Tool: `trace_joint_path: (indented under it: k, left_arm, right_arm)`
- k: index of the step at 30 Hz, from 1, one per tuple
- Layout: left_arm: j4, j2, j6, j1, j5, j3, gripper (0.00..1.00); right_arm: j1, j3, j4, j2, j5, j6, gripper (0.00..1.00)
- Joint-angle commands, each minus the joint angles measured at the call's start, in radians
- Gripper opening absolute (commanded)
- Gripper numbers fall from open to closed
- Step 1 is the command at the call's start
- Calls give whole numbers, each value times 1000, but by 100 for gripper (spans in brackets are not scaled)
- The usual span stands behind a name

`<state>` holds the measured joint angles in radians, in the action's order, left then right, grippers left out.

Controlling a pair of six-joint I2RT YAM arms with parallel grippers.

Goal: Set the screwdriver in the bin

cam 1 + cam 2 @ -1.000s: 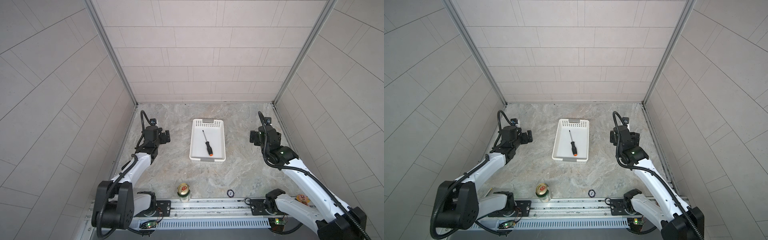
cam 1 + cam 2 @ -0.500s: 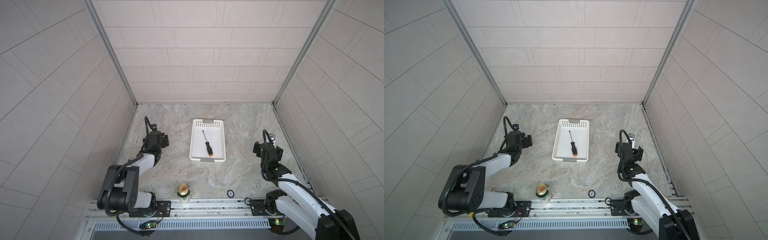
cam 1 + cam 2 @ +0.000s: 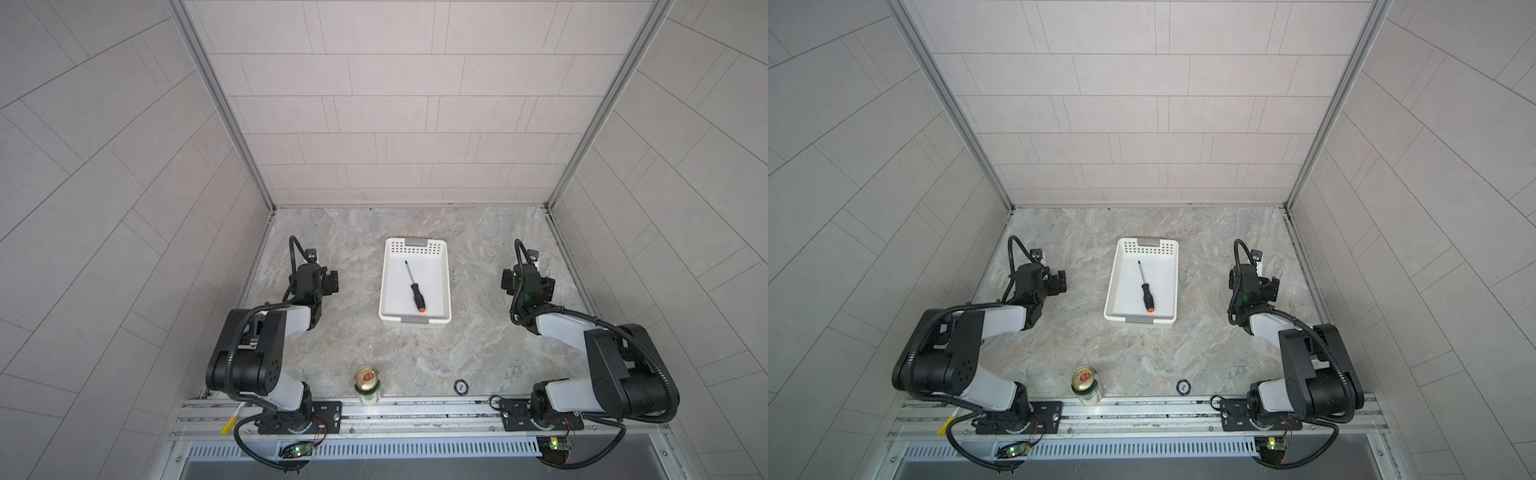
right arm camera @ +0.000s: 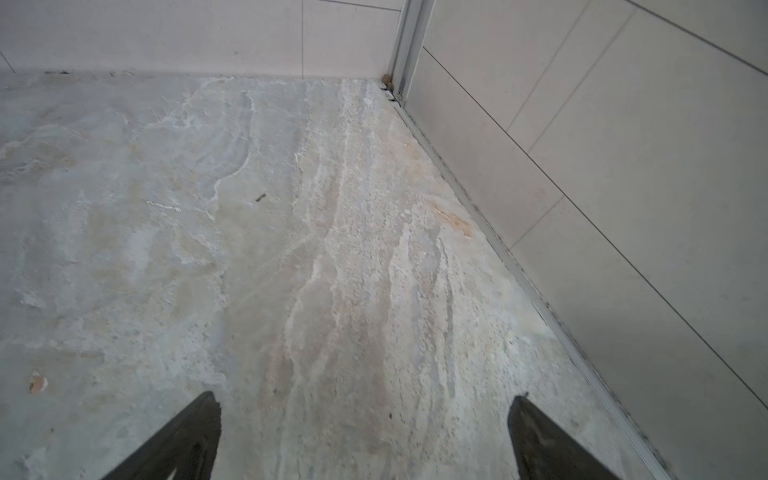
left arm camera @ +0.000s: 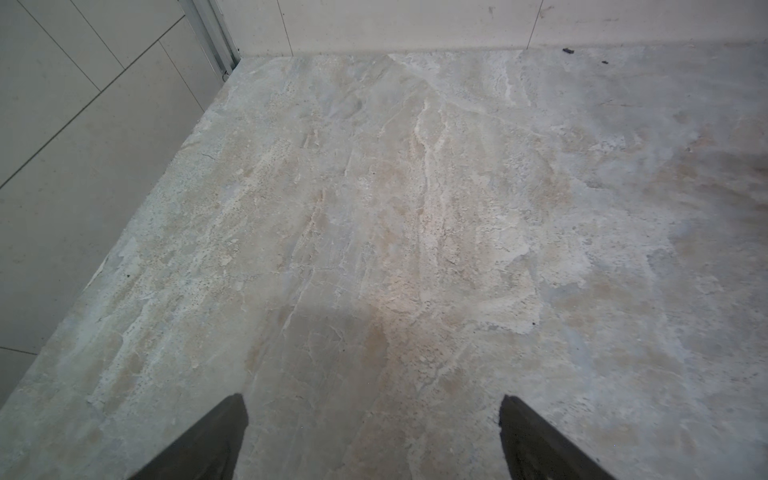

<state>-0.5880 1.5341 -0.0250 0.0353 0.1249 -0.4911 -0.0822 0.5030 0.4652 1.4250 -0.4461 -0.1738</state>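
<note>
Already the screwdriver (image 3: 414, 286) lies inside the bin (image 3: 446, 286), shaft toward 11 o'clock, midway between the left pincer (image 5: 373, 419) and right pincer (image 4: 363, 417), both wide open, empty.

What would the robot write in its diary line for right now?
screwdriver: lying in bin | left end effector: open, empty | right end effector: open, empty | task: looks done

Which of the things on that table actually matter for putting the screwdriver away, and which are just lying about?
Part of the job:
- screwdriver, already lying inside the bin
- bin, white, mid-table

Just lying about:
- drink can, standing at the near edge
- small round black disc, also at the near edge
- yellow-capped pen, on the rail under the left arm
</note>
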Motion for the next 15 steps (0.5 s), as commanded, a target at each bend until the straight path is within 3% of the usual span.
trace_joint_path:
  k: [1,2,5,9,10,15]
  left_arm:
    - [-50,1,7,-6,-40,-8,100]
    - [-49,3,7,-5,-40,-10,100]
    - [-47,4,8,-6,-39,-12,100]
    - [-48,5,8,-5,-34,-11,100]
    - [-51,4,8,-4,-34,-10,100]
    - [-60,2,7,8,4,-3,100]
  right_arm:
    - [-3,36,86,83,55,83,100]
    - [-18,41,63,79,30,83,100]
    - [-19,-25,163,56,132,132,100]
    - [-13,-108,368,110,172,167,100]
    - [-12,-80,270,88,166,135,99]
    - [7,-67,265,96,193,128,100]
